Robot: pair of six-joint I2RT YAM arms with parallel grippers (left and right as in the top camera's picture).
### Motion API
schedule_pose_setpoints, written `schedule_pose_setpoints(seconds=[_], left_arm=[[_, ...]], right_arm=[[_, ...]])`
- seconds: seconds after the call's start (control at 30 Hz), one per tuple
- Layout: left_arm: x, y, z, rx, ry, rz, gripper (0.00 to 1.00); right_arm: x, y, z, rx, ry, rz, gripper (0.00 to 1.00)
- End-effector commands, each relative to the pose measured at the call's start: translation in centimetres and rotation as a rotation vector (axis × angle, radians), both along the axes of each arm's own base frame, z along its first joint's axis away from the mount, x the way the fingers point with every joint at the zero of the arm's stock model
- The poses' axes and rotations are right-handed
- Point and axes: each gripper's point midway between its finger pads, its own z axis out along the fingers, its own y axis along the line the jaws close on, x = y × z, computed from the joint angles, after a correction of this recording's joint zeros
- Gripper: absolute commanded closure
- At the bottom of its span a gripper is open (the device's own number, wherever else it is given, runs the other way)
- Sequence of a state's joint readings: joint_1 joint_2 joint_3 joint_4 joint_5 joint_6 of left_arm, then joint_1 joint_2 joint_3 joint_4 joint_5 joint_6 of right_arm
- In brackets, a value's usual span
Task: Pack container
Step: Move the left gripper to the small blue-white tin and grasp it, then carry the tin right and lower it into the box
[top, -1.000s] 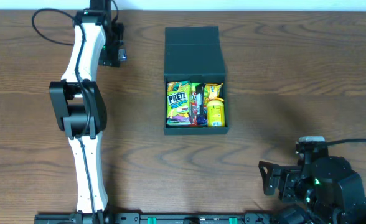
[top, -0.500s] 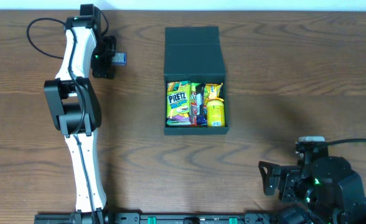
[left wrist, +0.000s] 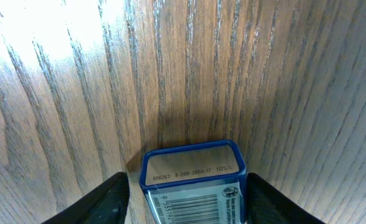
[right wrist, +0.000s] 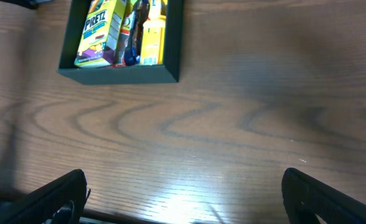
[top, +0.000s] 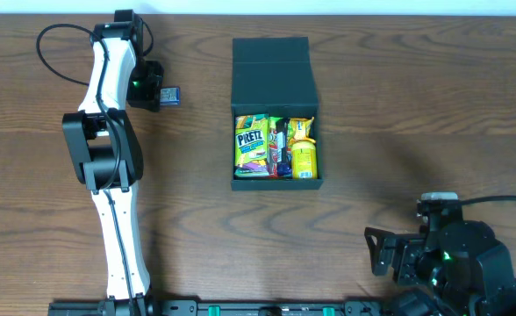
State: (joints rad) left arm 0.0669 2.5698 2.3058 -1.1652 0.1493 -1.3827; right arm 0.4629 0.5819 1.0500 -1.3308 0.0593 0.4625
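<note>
Left arm has swung since a second ago: left claw (top: 153, 90) now sits slightly nearer and farther left, and the blue packet (left wrist: 192, 165) pokes out of it in the overhead view; right arm and container unmoved.

Nearest: right claw (top: 374, 253) parked high over the tabletop (top: 416, 114), spread wide, holding nothing, well apart from the container.

Mid-table: container sits flat, open; hinged lid (top: 273, 70) laid back on the far side; snacks (top: 275, 147) stand side by side and fill most of it, little free room visible.

Farthest: left claw closed on the blue packet, which sits square between the fingers in the wrist view; well left of the container.

Handling, my read: container is cardboard, so light and likely to slide if nudged; walls fairly stiff, lid floppy at the hinge; matte skin should give decent grip; fragile only against crushing. Best hold is a pinch on a side wall at the rim; for closing, take the lid by its free far edge while the other claw braces the front wall.
</note>
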Motion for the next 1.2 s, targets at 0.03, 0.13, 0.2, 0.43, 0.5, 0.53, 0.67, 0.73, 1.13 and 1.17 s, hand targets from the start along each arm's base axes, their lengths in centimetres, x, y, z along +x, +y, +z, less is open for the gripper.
schedule_pose_setpoints(seconds=[0.03, 0.13, 0.2, 0.43, 0.5, 0.53, 0.67, 0.73, 1.13, 1.17], left_arm=[[0.2, 0.4, -0.6, 0.029, 0.004, -0.008, 0.43], [0.2, 0.3, -0.6, 0.03, 0.004, -0.009, 0.48], [0.2, 0.4, -0.6, 0.038, 0.004, -0.01, 0.52], [0.1, 0.5, -0.6, 0.082, 0.01, -0.051, 0.64], [0.1, 0.3, -0.6, 0.085, 0.01, -0.071, 0.68], [0.1, 0.2, -0.6, 0.085, 0.01, -0.079, 0.69], [0.0, -0.1, -0.2, 0.087, 0.008, -0.121, 0.78], [-0.2, 0.1, 0.3, 0.098, 0.019, -0.129, 0.85], [-0.7, 0.2, 5.6, 0.196, 0.022, -0.33, 0.94], [-0.7, -0.1, 6.0, 0.198, 0.019, -0.354, 0.94]], right_arm=[[0.0, -0.1, 0.3, -0.005, -0.012, 0.002, 0.01], [0.0, -0.1, 0.3, -0.005, -0.012, 0.002, 0.01], [0.0, -0.1, 0.3, -0.005, -0.012, 0.002, 0.01], [0.0, -0.1, 0.3, -0.005, -0.012, 0.002, 0.01], [0.0, -0.1, 0.3, -0.005, -0.012, 0.002, 0.01], [0.0, -0.1, 0.3, -0.005, -0.012, 0.002, 0.01], [0.0, -0.1, 0.3, -0.005, -0.012, 0.002, 0.01], [0.0, -0.1, 0.3, -0.005, -0.012, 0.002, 0.01], [0.0, -0.1, 0.3, -0.005, -0.012, 0.002, 0.01], [0.0, -0.1, 0.3, -0.005, -0.012, 0.002, 0.01]])
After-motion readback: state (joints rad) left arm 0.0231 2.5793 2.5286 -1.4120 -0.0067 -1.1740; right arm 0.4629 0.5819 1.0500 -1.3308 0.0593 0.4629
